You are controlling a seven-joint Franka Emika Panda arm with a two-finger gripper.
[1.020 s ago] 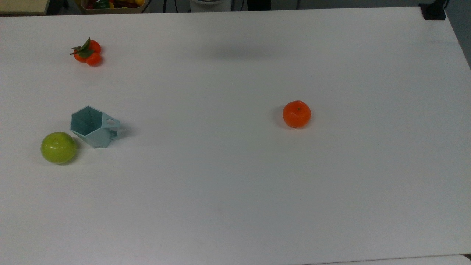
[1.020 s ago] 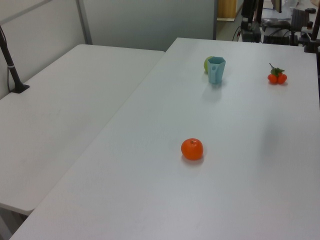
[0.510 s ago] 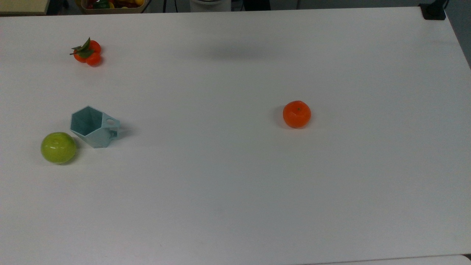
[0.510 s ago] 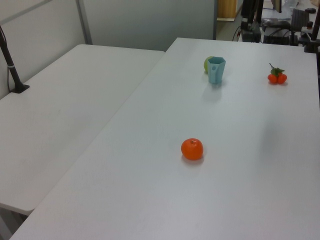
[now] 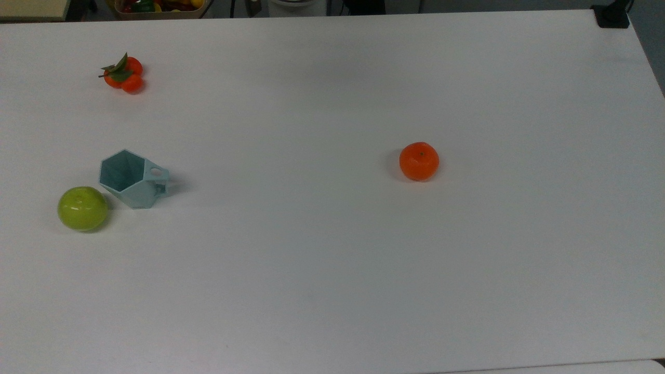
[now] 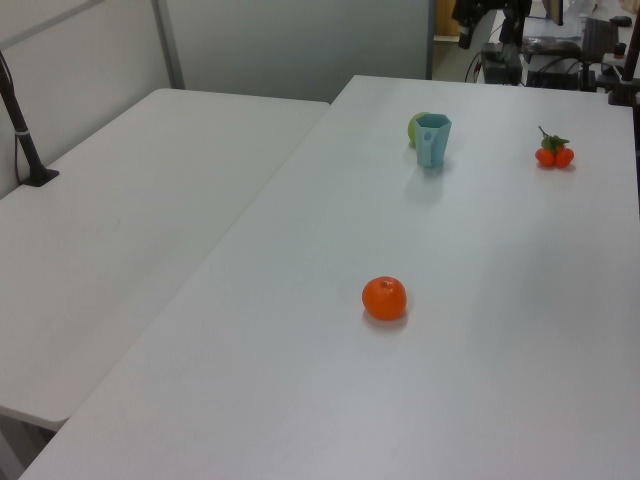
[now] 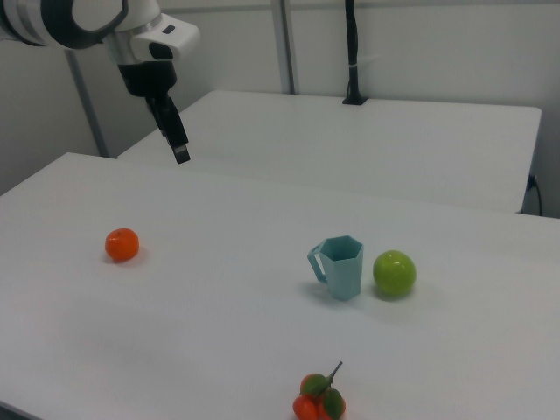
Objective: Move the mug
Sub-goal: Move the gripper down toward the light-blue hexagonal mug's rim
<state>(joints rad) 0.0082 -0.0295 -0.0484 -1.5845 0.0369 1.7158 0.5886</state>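
The mug (image 5: 133, 179) is pale teal-blue, faceted, with a hexagonal rim and a body that narrows toward its base. A small handle with a round hole sticks out from one side, toward the top view's right and toward the right view's left (image 7: 341, 267). It stands upright on the white table (image 5: 332, 249) with its mouth open and nothing inside. In the left view the mug (image 6: 432, 141) sits toward the far end of the table.

Taking the mug as the landmark: the green apple (image 5: 82, 208) lies just beside it, on the top view's lower left, close but apart. In the right view the apple (image 7: 395, 273) is on the mug's right. The cluster of small oranges with leaves (image 5: 123, 74) lies well apart from the mug, above it in the top view. The single orange (image 5: 419, 161) lies far from the mug toward the top view's right.

The gripper (image 7: 180, 155) hangs high above the table in the right view, well apart from the mug and beyond the orange (image 7: 122, 244); its fingers are open.

Compared with a second ago, the mug and the fruits lie in the same places; the soft shadow near the table's far edge in the top view has faded.
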